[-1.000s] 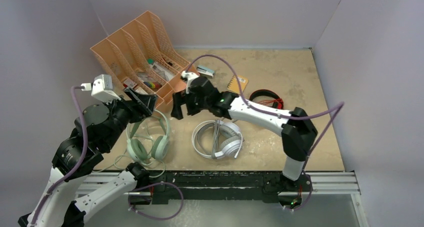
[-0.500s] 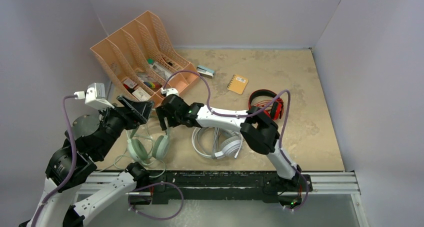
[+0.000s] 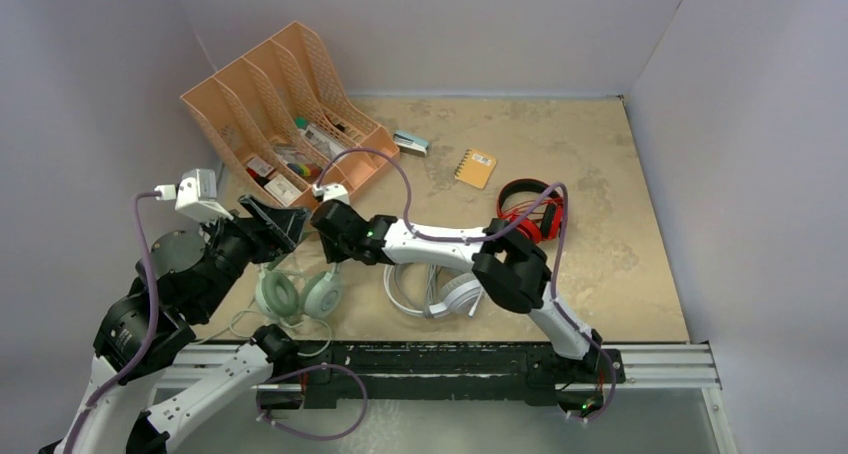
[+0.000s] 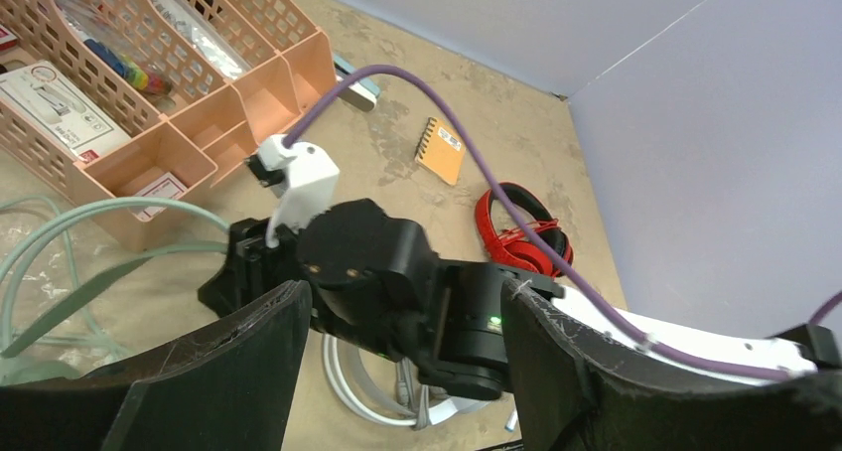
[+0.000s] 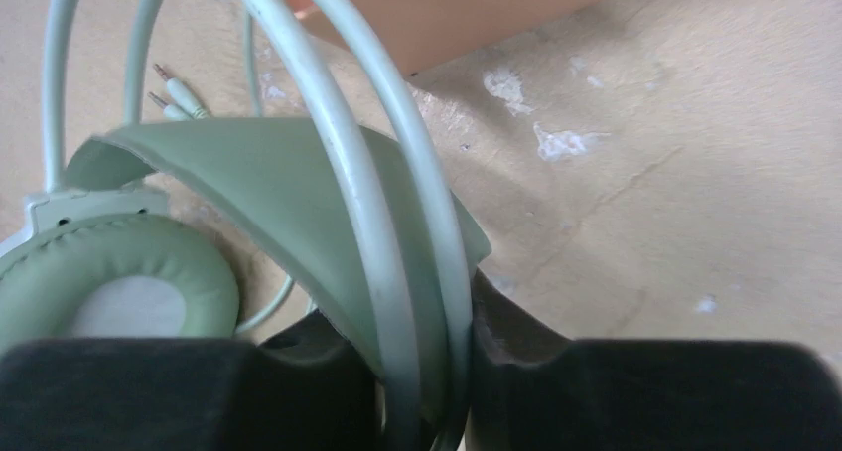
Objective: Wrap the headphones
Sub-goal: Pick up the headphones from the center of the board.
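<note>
Just beside the peach file rack [image 3: 270, 94], right gripper [image 5: 422, 372] pinches the mint-green headset [image 5: 129, 282] by its band; left gripper [image 4: 402, 357] gapes wide near that rack, holding nothing.

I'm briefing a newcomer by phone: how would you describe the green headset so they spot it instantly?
Start at the peach organizer on the left of the table. Just in front of it lies the mint-green headset. Unlike the white headset beside it and the red-and-black headset farther right, it is pale green.
</note>
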You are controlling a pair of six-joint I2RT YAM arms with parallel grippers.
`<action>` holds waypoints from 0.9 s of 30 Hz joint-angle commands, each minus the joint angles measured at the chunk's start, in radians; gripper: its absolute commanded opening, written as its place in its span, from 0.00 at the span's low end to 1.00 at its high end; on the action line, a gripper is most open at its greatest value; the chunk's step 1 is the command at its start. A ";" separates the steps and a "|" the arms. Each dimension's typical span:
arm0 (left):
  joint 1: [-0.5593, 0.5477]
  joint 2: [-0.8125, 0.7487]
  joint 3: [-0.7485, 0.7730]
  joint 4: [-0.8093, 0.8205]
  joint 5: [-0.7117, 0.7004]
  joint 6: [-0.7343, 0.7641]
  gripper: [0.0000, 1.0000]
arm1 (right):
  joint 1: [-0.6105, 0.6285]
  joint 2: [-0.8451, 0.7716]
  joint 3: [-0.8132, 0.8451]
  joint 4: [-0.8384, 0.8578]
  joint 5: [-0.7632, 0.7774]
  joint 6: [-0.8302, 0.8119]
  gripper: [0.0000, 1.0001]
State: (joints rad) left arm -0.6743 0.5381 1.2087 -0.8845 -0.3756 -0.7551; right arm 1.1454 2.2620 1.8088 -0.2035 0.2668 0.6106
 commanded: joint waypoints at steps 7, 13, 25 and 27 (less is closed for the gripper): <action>0.004 0.024 0.111 -0.043 -0.117 0.040 0.67 | -0.047 -0.298 -0.042 0.102 -0.077 -0.180 0.00; 0.004 0.107 0.185 -0.115 -0.175 0.076 0.67 | -0.276 -0.408 0.009 0.087 -0.440 -0.319 0.00; 0.004 0.471 0.260 -0.062 -0.124 0.185 0.69 | -0.529 -0.338 0.242 -0.230 -0.928 -0.554 0.00; 0.004 0.521 0.281 -0.033 -0.105 0.217 0.69 | -0.530 -0.336 0.245 -0.253 -0.910 -0.555 0.00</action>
State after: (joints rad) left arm -0.6743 0.9943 1.4220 -0.9981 -0.5228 -0.6205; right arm 0.5648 1.9411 1.9965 -0.3759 -0.5095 0.1074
